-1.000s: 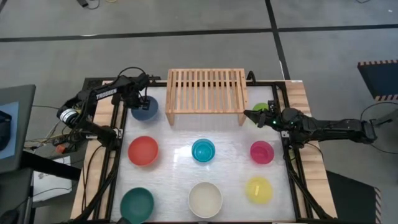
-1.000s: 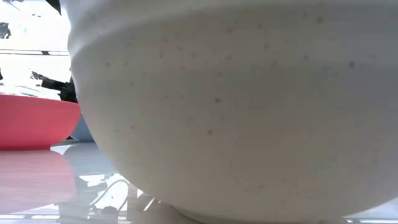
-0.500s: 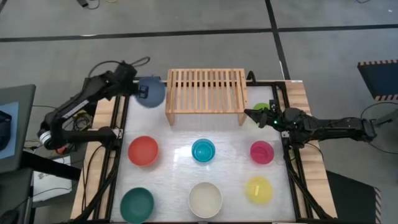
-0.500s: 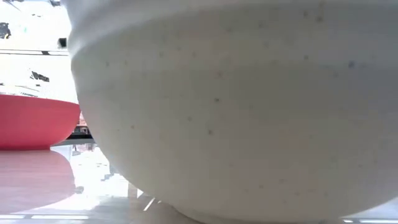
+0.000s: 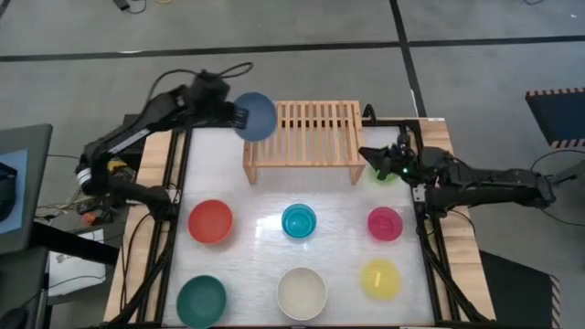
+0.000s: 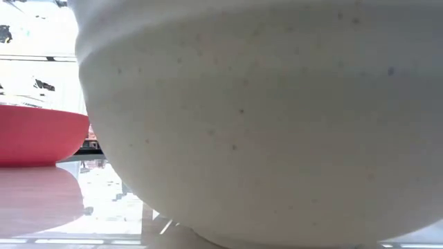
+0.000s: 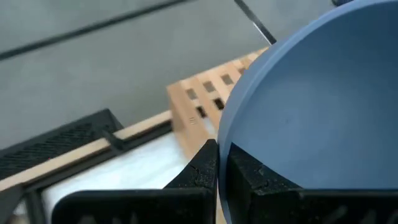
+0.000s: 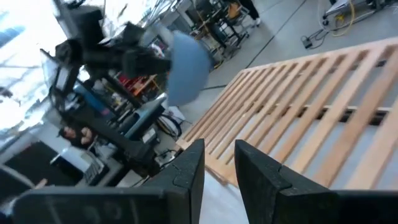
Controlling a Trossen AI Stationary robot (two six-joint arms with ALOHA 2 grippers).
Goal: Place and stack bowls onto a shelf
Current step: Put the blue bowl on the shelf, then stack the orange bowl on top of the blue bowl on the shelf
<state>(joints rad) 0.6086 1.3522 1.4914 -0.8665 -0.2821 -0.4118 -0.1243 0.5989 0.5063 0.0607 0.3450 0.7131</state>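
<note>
My left gripper [image 5: 237, 115] is shut on the slate-blue bowl [image 5: 257, 116], which is held in the air over the left end of the light-wood shelf [image 5: 311, 133]. The bowl also shows in the left wrist view [image 7: 311, 106] and in the right wrist view [image 8: 186, 59]. My right gripper [image 5: 368, 155] is a little open and empty by the shelf's right end; its wrist view [image 8: 220, 165] looks down on the slats. The lime bowl [image 5: 386, 173] stands on the table, mostly hidden under the right arm. My left gripper pinches the slate-blue bowl's rim [image 7: 222, 146], one finger [image 7: 252, 180] inside the bowl and one [image 7: 202, 171] outside. The fingers come slanting down from the table's left side. The bowl is lifted clear and tilted, above the shelf's left end.
On the table stand the red [image 5: 211, 221], cyan [image 5: 299, 220] and magenta [image 5: 385, 223] bowls in the middle row. The dark green [image 5: 201, 300], cream-white [image 5: 302, 293] and yellow [image 5: 380, 279] bowls stand along the near edge. The cream-white bowl [image 6: 263, 117] fills the low view.
My left gripper has lifted the slate-blue bowl off the table's far left corner and carried it up and toward the right, to above the shelf's left end; the bowl has tipped. My right gripper has moved a little upward, beside the shelf's right end.
</note>
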